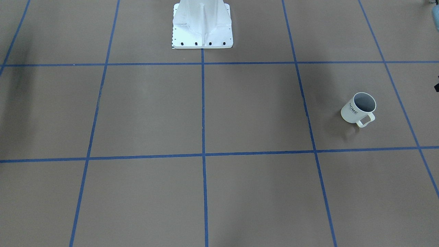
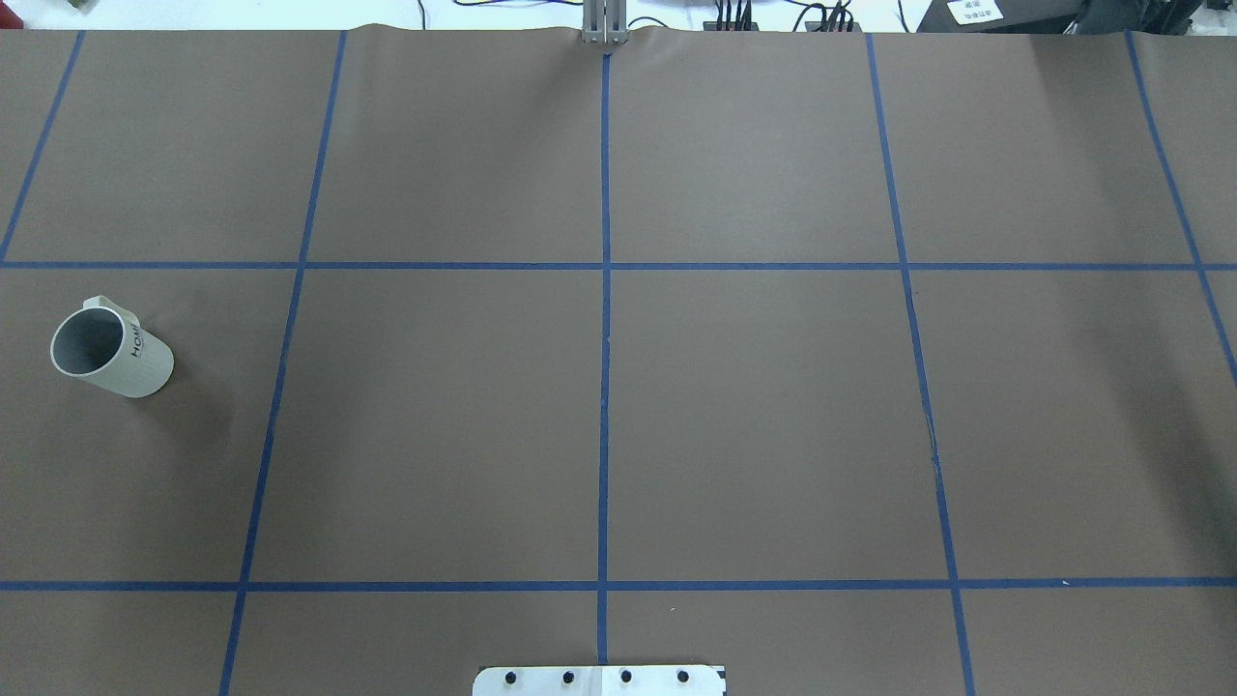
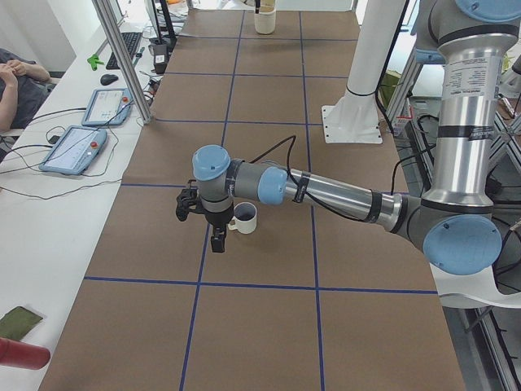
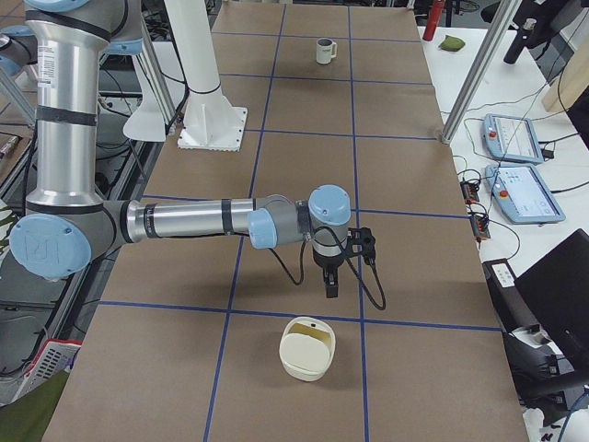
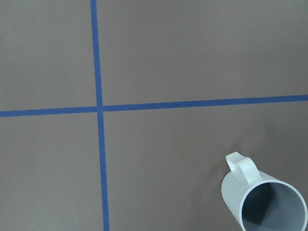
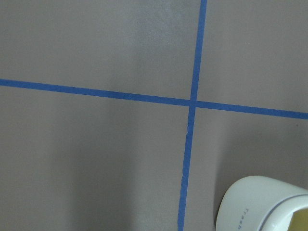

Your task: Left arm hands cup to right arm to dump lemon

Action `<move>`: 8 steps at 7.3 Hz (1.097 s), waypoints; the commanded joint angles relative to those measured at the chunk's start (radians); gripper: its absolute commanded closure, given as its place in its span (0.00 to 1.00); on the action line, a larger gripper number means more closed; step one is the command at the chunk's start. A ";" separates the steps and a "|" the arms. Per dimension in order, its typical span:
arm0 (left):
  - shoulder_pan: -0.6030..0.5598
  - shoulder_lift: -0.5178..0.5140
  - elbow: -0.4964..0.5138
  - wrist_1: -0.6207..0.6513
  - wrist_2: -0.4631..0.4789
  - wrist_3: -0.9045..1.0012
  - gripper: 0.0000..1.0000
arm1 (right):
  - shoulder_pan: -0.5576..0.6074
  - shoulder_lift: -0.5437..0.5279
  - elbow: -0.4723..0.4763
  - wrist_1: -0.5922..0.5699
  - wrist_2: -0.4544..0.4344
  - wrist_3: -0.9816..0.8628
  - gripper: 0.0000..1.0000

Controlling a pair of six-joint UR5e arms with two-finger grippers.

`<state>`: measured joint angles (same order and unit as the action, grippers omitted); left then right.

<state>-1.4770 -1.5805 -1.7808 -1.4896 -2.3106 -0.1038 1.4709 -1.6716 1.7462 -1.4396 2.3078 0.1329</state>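
cup [image 1: 358, 109] | stood upright on the table [image 2: 754, 406], far to the robot's left, handle turned away from the robot | left hand [image 3: 218, 238] held near it, opening cannot be told | right hand [image 4: 331, 281] held near a white bin [image 4: 308, 348], opening cannot be told

Brown paper-covered table [image 2: 773, 435], blue tape grid lines [image 2: 605, 387]. White bolted pedestal base [image 1: 202, 32] at 12 o'clock, front view. Right-side view: off-white lidded trash bin [image 4: 307, 350] at 6 o'clock, grey touchscreen pendant [image 4: 526, 195] at 3 o'clock.

Even bright light, soft shadow beside the cup [image 1: 352, 115], exterior views sharp, wrist views slightly soft
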 commanded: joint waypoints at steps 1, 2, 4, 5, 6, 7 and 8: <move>-0.020 0.000 0.052 -0.004 0.005 0.098 0.00 | 0.090 0.003 -0.040 -0.007 0.140 -0.004 0.00; -0.020 0.000 0.057 -0.006 0.005 0.099 0.00 | 0.126 0.006 -0.046 -0.031 0.156 -0.004 0.00; -0.019 -0.004 0.057 -0.004 0.007 0.099 0.00 | 0.153 0.000 -0.042 -0.091 0.154 -0.054 0.00; -0.019 -0.004 0.057 -0.004 0.007 0.098 0.00 | 0.152 -0.005 -0.045 -0.091 0.145 -0.076 0.00; -0.017 -0.006 0.058 -0.004 0.008 0.098 0.00 | 0.141 -0.002 -0.043 -0.110 0.131 -0.076 0.00; -0.019 -0.007 0.055 -0.004 0.008 0.098 0.00 | 0.135 0.000 -0.034 -0.122 0.111 -0.078 0.00; -0.019 -0.006 0.054 -0.004 0.008 0.098 0.00 | 0.134 0.001 -0.031 -0.122 0.084 -0.081 0.00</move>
<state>-1.4951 -1.5864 -1.7253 -1.4941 -2.3027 -0.0061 1.6089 -1.6724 1.7093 -1.5548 2.4220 0.0566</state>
